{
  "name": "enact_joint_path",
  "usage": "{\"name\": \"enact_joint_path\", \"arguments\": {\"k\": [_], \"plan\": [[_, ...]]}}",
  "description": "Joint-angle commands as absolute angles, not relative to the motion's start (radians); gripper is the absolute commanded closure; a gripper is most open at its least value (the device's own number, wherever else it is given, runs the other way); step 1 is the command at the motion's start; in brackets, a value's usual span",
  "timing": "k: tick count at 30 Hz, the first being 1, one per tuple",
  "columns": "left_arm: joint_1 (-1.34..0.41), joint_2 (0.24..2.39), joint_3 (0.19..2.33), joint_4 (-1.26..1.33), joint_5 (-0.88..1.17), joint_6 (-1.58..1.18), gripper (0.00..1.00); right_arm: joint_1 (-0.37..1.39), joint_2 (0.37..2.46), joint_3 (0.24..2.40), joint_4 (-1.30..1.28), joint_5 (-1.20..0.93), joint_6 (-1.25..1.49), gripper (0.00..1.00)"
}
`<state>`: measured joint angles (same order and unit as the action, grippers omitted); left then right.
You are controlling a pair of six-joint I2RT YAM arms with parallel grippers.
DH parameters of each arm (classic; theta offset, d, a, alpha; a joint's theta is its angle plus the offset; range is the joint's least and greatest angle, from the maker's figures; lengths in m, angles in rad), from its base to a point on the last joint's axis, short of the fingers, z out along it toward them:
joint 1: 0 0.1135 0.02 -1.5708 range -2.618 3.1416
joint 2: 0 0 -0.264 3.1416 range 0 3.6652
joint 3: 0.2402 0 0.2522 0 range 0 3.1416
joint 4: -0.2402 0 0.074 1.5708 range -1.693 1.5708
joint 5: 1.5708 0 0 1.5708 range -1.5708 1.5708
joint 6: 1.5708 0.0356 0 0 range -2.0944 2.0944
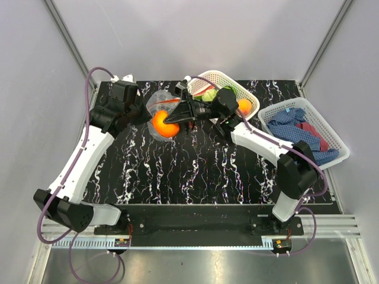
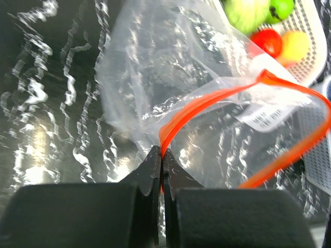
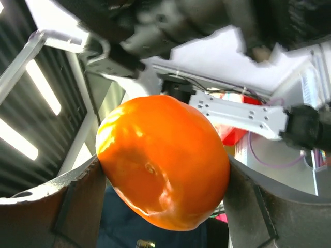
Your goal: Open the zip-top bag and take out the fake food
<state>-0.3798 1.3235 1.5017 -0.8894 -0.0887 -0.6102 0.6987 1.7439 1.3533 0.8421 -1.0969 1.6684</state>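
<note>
Jaws of the left gripper (image 2: 161, 153) pinched the zip-top bag (image 2: 155, 72), apparently anchoring it, while those of the right gripper (image 3: 164, 173) clamped an orange ball (image 3: 155, 144) for removal.

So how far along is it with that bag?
Done: the clear zip-top bag is open; toy foods sit in the white lattice basket. In hand: left gripper pinches the bag's orange-red zip strip, right gripper holds an orange toy fruit. Left: setting that down.

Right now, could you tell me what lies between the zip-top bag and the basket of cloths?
In the top view, the right claw holding an orange ball, then the white basket of fake food, lie between them.
</note>
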Motion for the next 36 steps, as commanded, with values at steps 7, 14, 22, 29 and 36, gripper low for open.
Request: {"name": "enact_joint_path", "arguments": {"k": [7,14,22,29,36], "plan": [[-0.371,1.178,1.407,-0.927,-0.380,-0.473,1.00,0.496,1.629,1.480,-0.064,-0.934,1.029,0.87],[-0.371,1.215,1.356,-0.907,-0.376,-0.440,1.00,0.351,1.712,1.575,-0.422,-0.622,0.706,0.82],[-0.371,1.357,1.347,-0.857,-0.177,-0.423,0.97,0.210,1.891,1.724,-0.758,-0.364,0.412,0.74],[-0.371,1.353,1.318,-0.839,-0.124,-0.429,0.49,0.199,1.973,1.813,-0.885,-0.200,0.282,0.52],[-0.371,1.313,1.307,-0.830,0.020,-0.480,0.16,0.199,2.008,1.855,-0.905,-0.152,0.244,0.22]]}}
